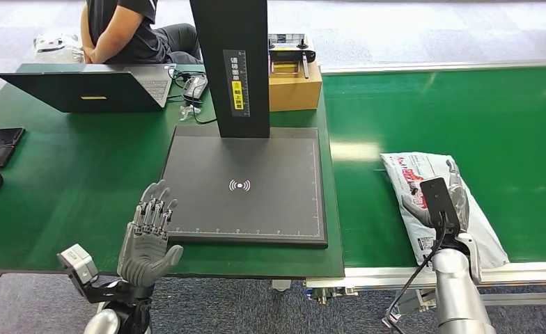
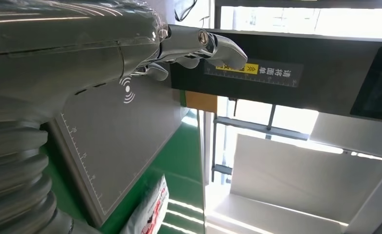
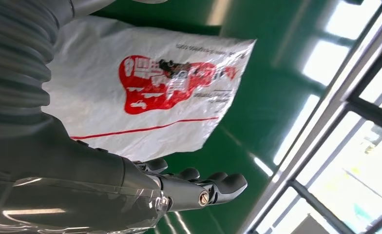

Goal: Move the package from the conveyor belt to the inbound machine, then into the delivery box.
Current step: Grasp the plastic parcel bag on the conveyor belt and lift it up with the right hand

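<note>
Left hand (image 1: 147, 233) is raised upright over the near edge of the green table (image 1: 68, 174), palm facing right, fingers straight and apart, holding nothing; its fingertips sit just beside the near-left corner of the inbound machine's scan plate (image 1: 246, 184). Right arm comes in from below over the conveyor belt (image 1: 465, 111). Right hand (image 1: 441, 202) hangs over the package (image 1: 434, 202), mostly hidden behind the black wrist camera block in the head view. In the right wrist view the fingers (image 3: 213, 185) are extended with a slight curl, apart from the bag surface, gripping nothing, so that hand is released.

Writing: the black column (image 1: 230, 62) carries a vertical strip of white Chinese characters with a yellow warning label, too small to read. The plate has a white wireless symbol at its centre and ruler ticks along its edges. The package is a white plastic mailer with red print and a thin red line; text illegible.

The package lies flat on the belt near its front rail, right of the plate, directly under the right hand.
</note>
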Robot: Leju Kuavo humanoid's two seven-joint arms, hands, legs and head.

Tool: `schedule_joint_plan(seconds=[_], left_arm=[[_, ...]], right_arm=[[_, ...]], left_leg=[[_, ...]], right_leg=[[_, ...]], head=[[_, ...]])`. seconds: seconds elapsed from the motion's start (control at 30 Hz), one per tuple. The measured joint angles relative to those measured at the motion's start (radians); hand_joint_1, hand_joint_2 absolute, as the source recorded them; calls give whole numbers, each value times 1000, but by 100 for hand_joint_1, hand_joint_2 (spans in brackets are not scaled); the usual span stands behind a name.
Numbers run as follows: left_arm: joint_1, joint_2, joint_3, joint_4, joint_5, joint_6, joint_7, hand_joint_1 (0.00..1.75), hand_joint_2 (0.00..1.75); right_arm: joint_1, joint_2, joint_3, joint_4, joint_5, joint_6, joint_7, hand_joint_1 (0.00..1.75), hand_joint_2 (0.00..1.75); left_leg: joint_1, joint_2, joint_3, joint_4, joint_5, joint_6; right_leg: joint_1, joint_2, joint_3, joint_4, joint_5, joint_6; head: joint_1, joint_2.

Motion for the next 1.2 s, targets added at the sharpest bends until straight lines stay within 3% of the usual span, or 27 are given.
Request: schedule_joint_plan(seconds=[0.17, 0.37, 0.53, 0.93, 0.97, 1.07, 1.1, 1.2], left_arm=[[2, 0, 3, -4, -1, -4, 14, 0, 175], [15, 0, 11, -19, -38, 19, 34, 0, 175], [20, 0, 19, -26, -51, 21, 41, 0, 175], [21, 0, 24, -26, -96, 47, 52, 0, 175], [22, 0, 25, -26, -99, 50, 54, 0, 175], [22, 0, 26, -26, -102, 52, 56, 0, 175], [22, 0, 27, -26, -102, 52, 57, 0, 175], [23, 0, 29, -26, -102, 54, 59, 0, 175]], right_arm=[[12, 0, -36, 15, 31, 28, 116, 0, 175], [39, 0, -41, 20, 159, -27, 238, 0, 175], [51, 0, -42, 19, 217, 40, 330, 0, 175], [51, 0, -42, 52, 257, 110, 409, 1, 175], [50, 0, -41, 58, 263, 111, 418, 12, 175], [45, -1, -39, 83, 276, 114, 429, 135, 175], [43, -2, -37, 91, 279, 117, 430, 168, 175], [37, -2, -26, 107, 284, 129, 430, 175, 175]], left_leg=[[0, 0, 0, 0, 0, 0], [0, 0, 0, 0, 0, 0], [0, 0, 0, 0, 0, 0], [0, 0, 0, 0, 0, 0], [0, 0, 0, 0, 0, 0], [0, 0, 0, 0, 0, 0], [0, 0, 0, 0, 0, 0], [0, 0, 0, 0, 0, 0]], right_leg=[[0, 0, 0, 0, 0, 0], [0, 0, 0, 0, 0, 0], [0, 0, 0, 0, 0, 0], [0, 0, 0, 0, 0, 0], [0, 0, 0, 0, 0, 0], [0, 0, 0, 0, 0, 1], [0, 0, 0, 0, 0, 1], [0, 0, 0, 0, 0, 1]], head=[[0, 0], [0, 0], [0, 0], [0, 0], [0, 0], [0, 0], [0, 0], [0, 0]])
